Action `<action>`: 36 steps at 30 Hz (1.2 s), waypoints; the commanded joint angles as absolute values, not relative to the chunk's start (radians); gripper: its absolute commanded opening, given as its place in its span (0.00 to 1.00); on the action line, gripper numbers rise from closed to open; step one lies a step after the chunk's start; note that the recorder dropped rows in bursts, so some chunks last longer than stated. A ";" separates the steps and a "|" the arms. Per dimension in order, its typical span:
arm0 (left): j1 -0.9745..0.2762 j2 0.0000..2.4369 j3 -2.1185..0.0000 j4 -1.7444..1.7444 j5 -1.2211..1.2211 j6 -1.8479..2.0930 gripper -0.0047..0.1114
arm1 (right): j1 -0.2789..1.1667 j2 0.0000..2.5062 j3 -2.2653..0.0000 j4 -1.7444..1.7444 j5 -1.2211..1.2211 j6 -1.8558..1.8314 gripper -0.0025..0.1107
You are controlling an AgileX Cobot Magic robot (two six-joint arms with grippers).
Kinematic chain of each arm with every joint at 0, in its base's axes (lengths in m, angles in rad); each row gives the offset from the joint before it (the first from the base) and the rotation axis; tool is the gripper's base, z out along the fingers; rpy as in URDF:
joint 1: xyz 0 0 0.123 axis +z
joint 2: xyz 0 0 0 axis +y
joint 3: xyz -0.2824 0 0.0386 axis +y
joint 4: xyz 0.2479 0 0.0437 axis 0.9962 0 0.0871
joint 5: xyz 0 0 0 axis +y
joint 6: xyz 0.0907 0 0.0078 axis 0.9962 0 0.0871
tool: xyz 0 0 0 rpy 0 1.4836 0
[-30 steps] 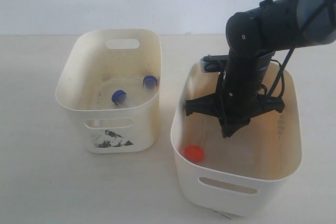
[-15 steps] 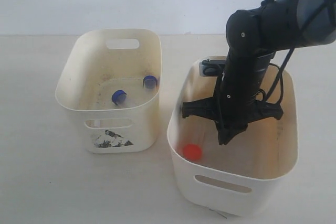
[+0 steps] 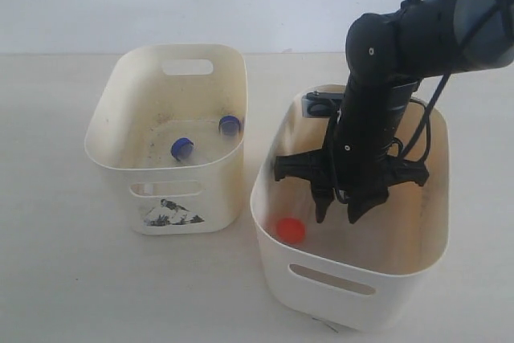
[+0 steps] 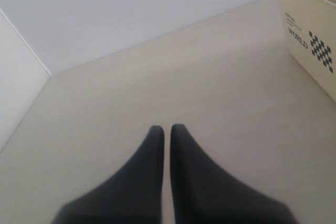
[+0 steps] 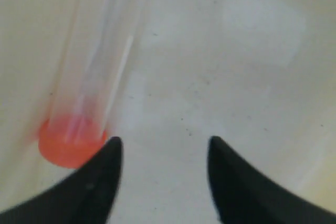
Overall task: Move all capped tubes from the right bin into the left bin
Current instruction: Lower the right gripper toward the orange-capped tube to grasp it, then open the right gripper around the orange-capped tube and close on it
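Note:
My right gripper (image 3: 339,213) hangs inside the right bin (image 3: 321,279), open, with nothing between its fingers. An orange-capped tube (image 3: 290,230) lies in that bin's near left corner, just left of the fingers. In the right wrist view the same tube (image 5: 79,124) sits beside one fingertip (image 5: 113,148), outside the gap of the right gripper (image 5: 164,148). Two blue-capped tubes (image 3: 181,148) (image 3: 230,124) lie in the left bin (image 3: 185,198), which carries the black sticker. My left gripper (image 4: 164,129) is shut over bare table.
The two bins stand side by side on a pale table with a narrow gap between them. In the left wrist view a cream tub corner with printed black marks (image 4: 310,40) stands apart from the left gripper. A white wall runs behind the table.
My right gripper has gone from shut to open in the right bin. The right bin has shifted a little to the left. The blue-capped tubes have not moved.

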State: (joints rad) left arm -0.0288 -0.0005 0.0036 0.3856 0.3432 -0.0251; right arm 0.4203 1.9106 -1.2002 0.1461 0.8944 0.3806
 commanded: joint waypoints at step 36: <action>-0.033 0.000 0.000 0.383 0.341 -0.035 0.08 | 0.419 2.053 -1.199 0.301 0.543 0.398 0.95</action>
